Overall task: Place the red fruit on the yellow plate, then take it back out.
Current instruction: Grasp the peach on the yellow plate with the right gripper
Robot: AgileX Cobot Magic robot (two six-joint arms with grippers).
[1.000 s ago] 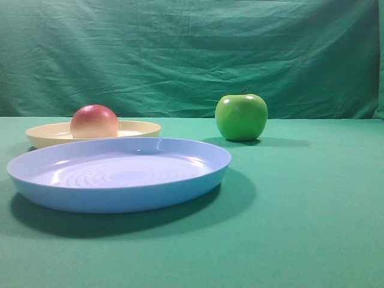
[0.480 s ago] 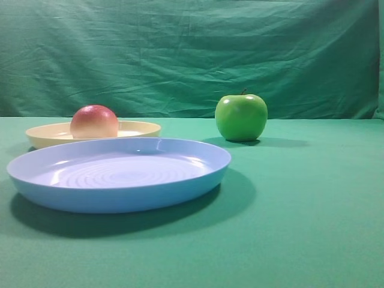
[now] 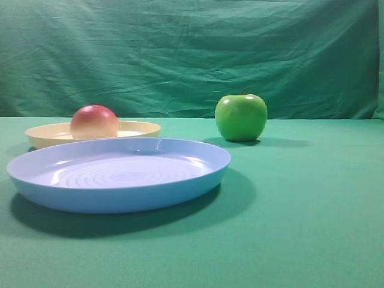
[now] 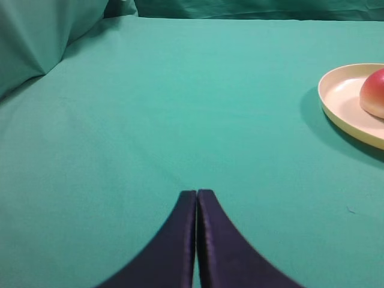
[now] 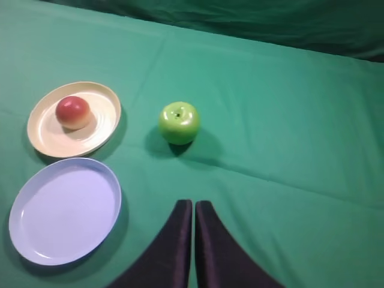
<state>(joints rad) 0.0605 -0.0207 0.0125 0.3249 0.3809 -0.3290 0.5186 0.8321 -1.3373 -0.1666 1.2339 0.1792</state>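
The red fruit (image 3: 94,122) rests on the yellow plate (image 3: 138,128) at the far left, red on top and pale at the base. From the right wrist view the red fruit (image 5: 73,112) lies toward the far side of the yellow plate (image 5: 96,135). In the left wrist view the plate's rim (image 4: 336,102) and the fruit (image 4: 375,93) show at the right edge. My left gripper (image 4: 197,193) is shut and empty over bare cloth, well left of the plate. High above the table, my right gripper (image 5: 193,204) is also shut on nothing. No gripper appears in the exterior view.
A larger light blue plate (image 3: 198,174) sits in front of the yellow one, empty; it shows as the blue plate (image 5: 36,240) in the right wrist view. A green apple (image 3: 241,117) stands to the right, also the green apple (image 5: 179,122). Green cloth covers table and backdrop.
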